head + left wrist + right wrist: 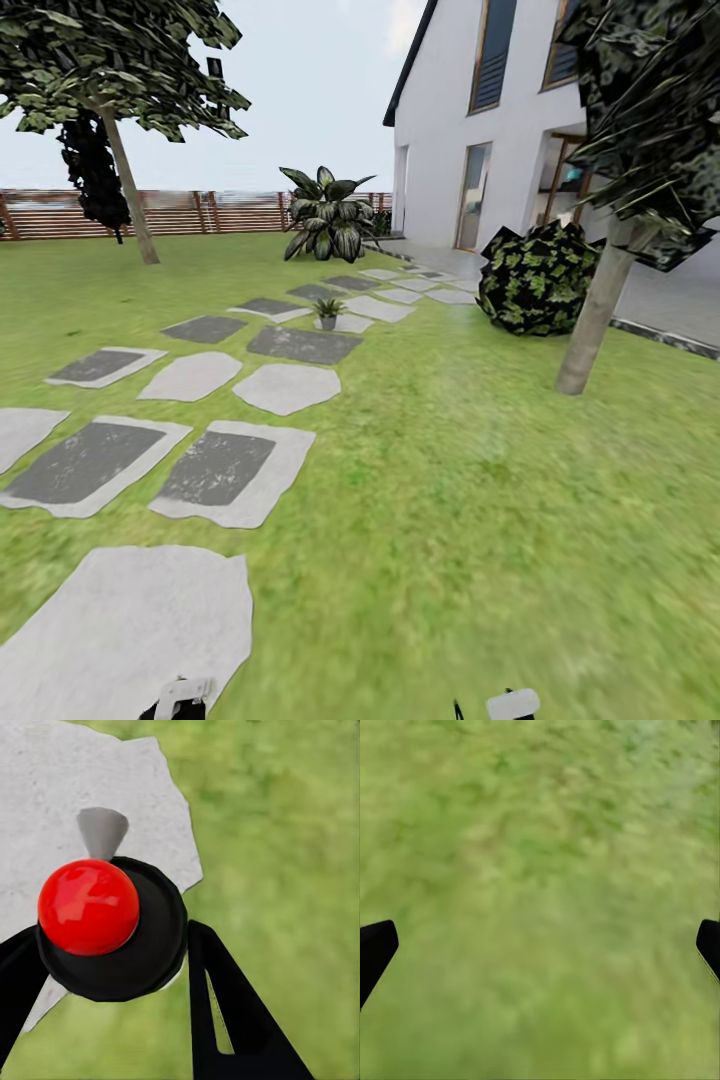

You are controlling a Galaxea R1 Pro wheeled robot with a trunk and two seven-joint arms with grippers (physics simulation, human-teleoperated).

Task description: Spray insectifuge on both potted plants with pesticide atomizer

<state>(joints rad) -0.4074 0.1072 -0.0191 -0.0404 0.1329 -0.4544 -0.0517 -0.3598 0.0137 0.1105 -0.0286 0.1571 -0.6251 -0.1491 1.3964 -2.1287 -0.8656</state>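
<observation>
Pesticide atomizer (112,926): a glossy red ball cap on a round black body, seen end-on in the left wrist view, its long axis running toward the camera. The left tool (112,967) grips it, one black finger on each flank, above a pale rough stepping stone (45,795) and blurred lawn (285,870). The right tool (540,945) hangs spread wide over grass. In the head view, a potted plant (327,312), a small spiky green rosette in a grey pot, stands at 12 o'clock on the grey paving, well apart from the robot. A slatted wooden fence (200,212) lies at 11 o'clock, a white house (470,150) at 1 o'clock.
</observation>
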